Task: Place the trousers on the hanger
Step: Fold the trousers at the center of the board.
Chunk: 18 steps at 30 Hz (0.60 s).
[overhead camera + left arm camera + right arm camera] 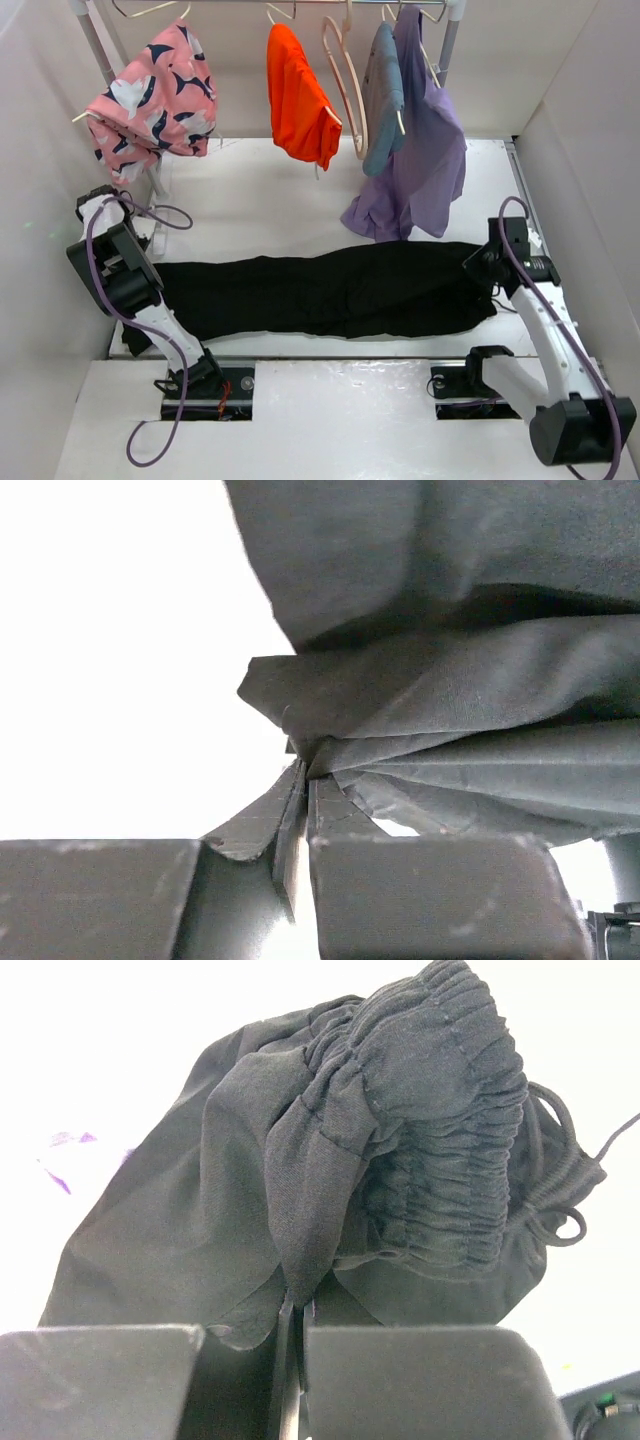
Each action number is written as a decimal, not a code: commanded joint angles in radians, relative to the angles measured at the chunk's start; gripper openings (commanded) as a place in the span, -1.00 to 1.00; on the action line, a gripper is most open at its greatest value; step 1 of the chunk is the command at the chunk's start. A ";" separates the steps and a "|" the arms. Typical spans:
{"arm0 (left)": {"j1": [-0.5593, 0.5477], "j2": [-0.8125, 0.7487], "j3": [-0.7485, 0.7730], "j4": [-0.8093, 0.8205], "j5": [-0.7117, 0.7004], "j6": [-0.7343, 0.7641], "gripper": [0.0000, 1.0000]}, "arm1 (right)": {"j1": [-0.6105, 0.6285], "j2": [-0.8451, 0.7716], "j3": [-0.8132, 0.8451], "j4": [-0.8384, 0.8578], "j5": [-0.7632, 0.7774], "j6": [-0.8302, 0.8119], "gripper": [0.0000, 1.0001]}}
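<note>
Trousers of long plain black fabric (330, 290) lie stretched flat across the white surface (260, 200), running side to side between your two arms. Your left claw (303, 780) is pressed together on a gathered fold of that black cloth at the left end of the garment, and the fabric fans out from the pinch in creases. Your right claw (295, 1305) is likewise closed on a thin fold of the trousers at the right end, just below the ribbed elastic waistband (440, 1110), which bunches up above the fingers. A thin black drawstring (560, 1210) loops out beside it.

At the far side of the surface you can see the pale beige curved hanger (358, 140) hanging bare from the rail, well apart from the trousers. It sits between an orange garment (295, 90) on its left and a grey-blue garment (382, 100) on its right. A purple garment (430, 160) hangs beside those, its lower edge reaching down close to the trousers. A pink patterned garment (155, 90) hangs at the far left.
</note>
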 commanded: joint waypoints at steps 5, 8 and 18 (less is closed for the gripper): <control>0.009 -0.021 0.103 -0.069 -0.031 -0.001 -1.00 | 0.008 -0.172 0.052 -0.176 0.074 0.119 -1.00; 0.009 0.029 0.183 -0.104 -0.031 -0.020 -1.00 | 0.008 -0.192 0.061 -0.211 0.114 0.119 -1.00; -0.020 0.082 0.124 -0.006 -0.115 -0.041 -0.77 | 0.027 -0.163 0.061 -0.296 0.143 0.139 -0.13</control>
